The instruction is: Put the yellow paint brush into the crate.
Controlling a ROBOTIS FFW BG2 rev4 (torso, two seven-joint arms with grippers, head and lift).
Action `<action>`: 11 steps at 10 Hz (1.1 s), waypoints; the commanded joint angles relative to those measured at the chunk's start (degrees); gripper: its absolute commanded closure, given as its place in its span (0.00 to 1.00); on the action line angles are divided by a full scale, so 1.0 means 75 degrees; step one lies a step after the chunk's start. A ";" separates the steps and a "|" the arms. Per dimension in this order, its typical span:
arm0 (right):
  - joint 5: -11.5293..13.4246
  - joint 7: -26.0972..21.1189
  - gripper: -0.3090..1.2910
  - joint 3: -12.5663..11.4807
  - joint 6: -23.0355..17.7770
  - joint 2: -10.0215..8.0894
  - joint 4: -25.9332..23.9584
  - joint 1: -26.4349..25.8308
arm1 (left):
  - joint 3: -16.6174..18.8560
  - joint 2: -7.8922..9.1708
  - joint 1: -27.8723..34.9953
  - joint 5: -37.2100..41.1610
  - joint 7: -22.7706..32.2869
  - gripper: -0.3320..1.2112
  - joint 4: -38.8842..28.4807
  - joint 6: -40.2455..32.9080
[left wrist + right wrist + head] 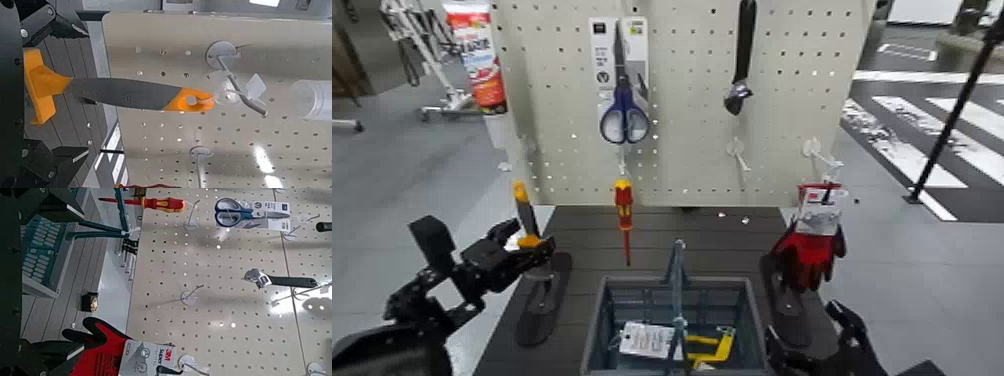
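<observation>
At pegboard's (180, 141) left edge, yellow paint brush (129, 92) stood upright between widely parted jaws of left gripper (88, 92), nothing clamped. Brush looked light, its handle stiff and smooth, likely to twist if pinched off-center; wide head's flat faces, near yellow band, promised firmest hold, bristles best spared. Crate (597, 325) waited at center. Farther right, right gripper (81, 282) idled near red glove (99, 351), jaws apart, grasping nothing.

The left arm (394, 352) reaches inward, its gripper (530, 246) open below the lower left corner of the pegboard (687, 140). The right gripper (806, 334) waits lower, beneath the lower right corner, its fingers spread apart.
</observation>
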 commanded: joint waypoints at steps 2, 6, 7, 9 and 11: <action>-0.0036 0.0011 0.28 0.0035 0.0012 -0.0003 0.0026 -0.0017 | -0.0059 0.0001 -0.0109 -0.0093 0.0036 0.38 0.0123 -0.0130; -0.0083 0.0023 0.28 0.0058 0.0023 -0.0027 0.0050 -0.0052 | -0.0130 0.0013 -0.0261 -0.0292 0.0048 0.75 0.0205 -0.0025; -0.0083 0.0023 0.28 0.0046 0.0012 -0.0027 0.0050 -0.0052 | -0.0130 0.0001 -0.0261 -0.0351 0.0059 0.88 0.0170 0.0034; -0.0083 0.0023 0.28 0.0046 0.0012 -0.0039 0.0050 -0.0052 | -0.0130 -0.0011 -0.0261 -0.0374 0.0118 0.97 0.0111 0.0093; -0.0095 0.0023 0.28 0.0046 0.0012 -0.0039 0.0050 -0.0052 | -0.0130 -0.0011 -0.0273 -0.0421 0.0118 0.97 0.0099 0.0128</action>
